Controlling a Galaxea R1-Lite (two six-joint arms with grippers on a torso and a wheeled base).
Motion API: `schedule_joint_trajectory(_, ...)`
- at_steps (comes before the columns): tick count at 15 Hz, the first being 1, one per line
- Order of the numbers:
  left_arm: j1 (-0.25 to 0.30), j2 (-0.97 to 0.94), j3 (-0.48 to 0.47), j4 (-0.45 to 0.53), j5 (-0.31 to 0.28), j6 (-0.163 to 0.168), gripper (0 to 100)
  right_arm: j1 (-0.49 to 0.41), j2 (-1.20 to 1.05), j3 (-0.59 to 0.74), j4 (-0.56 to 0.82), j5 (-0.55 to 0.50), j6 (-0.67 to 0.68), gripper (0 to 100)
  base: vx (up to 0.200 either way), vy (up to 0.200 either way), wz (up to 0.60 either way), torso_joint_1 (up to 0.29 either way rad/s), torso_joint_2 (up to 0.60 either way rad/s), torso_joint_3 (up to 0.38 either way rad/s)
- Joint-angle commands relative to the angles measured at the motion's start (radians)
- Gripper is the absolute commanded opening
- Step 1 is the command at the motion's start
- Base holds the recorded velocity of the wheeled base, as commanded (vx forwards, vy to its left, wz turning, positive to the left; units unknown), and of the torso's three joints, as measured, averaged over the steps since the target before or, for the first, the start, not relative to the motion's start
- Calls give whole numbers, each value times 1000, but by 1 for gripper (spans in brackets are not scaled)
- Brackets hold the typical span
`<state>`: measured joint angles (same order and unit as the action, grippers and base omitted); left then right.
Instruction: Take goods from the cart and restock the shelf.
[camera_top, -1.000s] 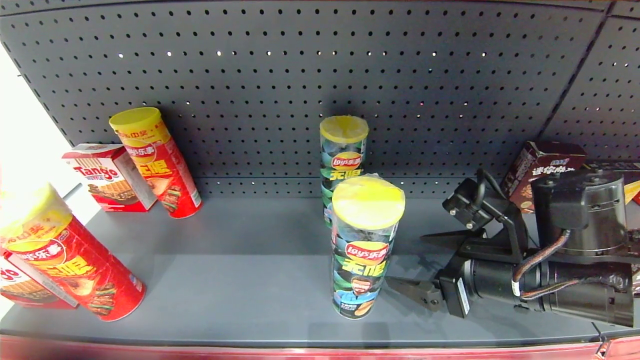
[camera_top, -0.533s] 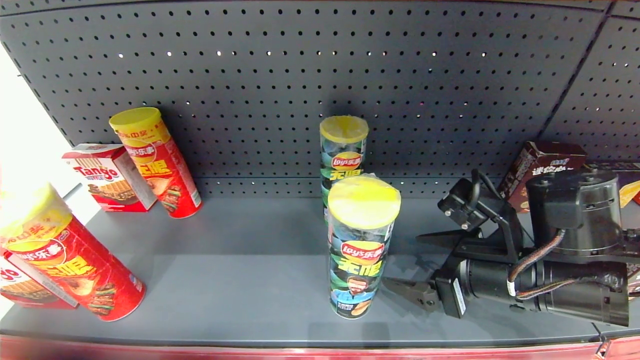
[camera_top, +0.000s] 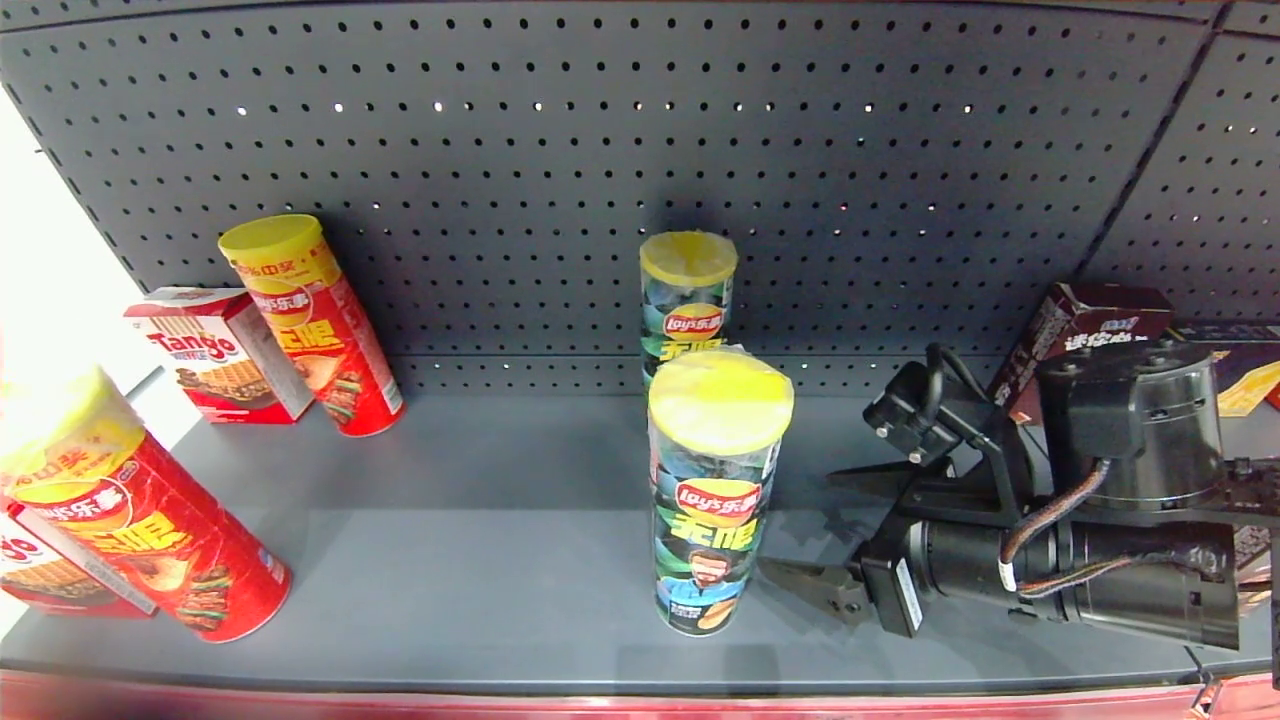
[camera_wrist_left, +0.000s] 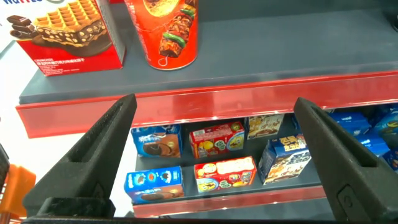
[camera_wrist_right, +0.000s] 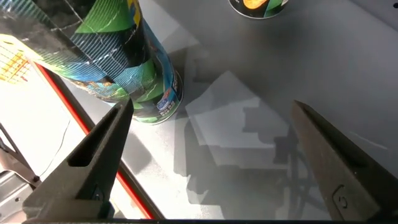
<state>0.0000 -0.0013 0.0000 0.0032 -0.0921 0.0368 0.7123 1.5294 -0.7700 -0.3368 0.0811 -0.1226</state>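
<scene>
one green chips can upright at the shelf front, right gripper just beside it, jaws spread wide

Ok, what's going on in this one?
The robot is restocking a shelf. Its right gripper, open, sits low on the shelf right beside the front green chip can, which stands upright in front of a second green can. Whether a fingertip touches the front can is unclear. The left gripper, open and holding nothing, faces the shelf's red front edge.
</scene>
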Motion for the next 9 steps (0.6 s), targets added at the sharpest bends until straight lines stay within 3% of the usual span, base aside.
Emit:
schedule_joint_trajectory(1,0,1,0,0,0,0,100,-2,-5,0,-1,0,0,100,0,0,0,0,0,0)
schedule_joint_trajectory(9,0,1,0,0,0,0,100,4,8,-8,-1,0,0,100,0,0,0,0,0,0)
